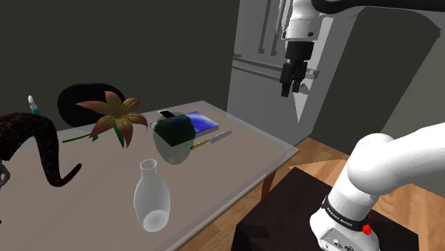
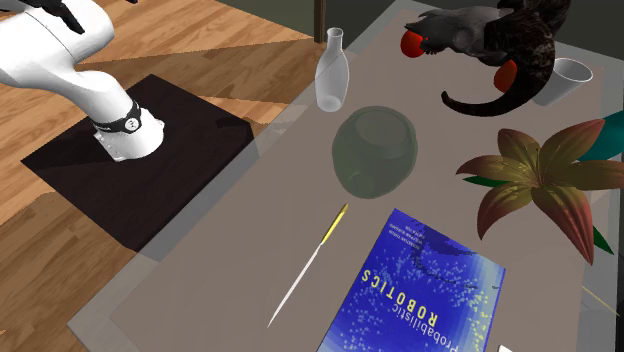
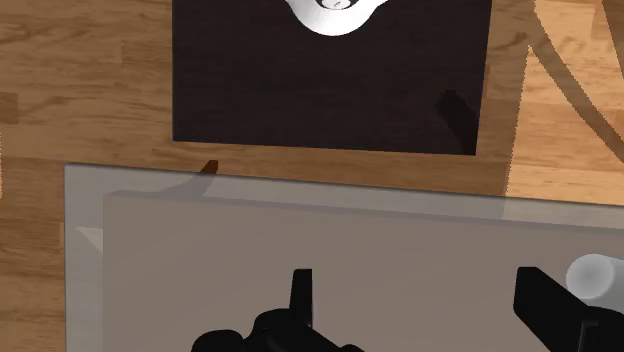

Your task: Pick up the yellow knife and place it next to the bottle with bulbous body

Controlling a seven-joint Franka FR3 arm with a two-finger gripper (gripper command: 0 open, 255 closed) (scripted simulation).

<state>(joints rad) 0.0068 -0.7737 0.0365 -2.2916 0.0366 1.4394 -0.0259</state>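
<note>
Pickup is yet to begin: clear bulbous bottle is standing by the desk's stand-side edge; past a round green vase, the yellow-handled knife is lying untouched farther along that edge; the pincer is hanging high above, fingers spread, gripping nothing. Grasping, carrying, placing are remaining.

This looks like a room in a home, a dining corner beside a kitchen. It has a plank wooden floor and a tall grey refrigerator with door handles against a dark wall. A dark chair is drawn up to the bench, which carries household things: a red-leaved flower and a blue book.
</note>
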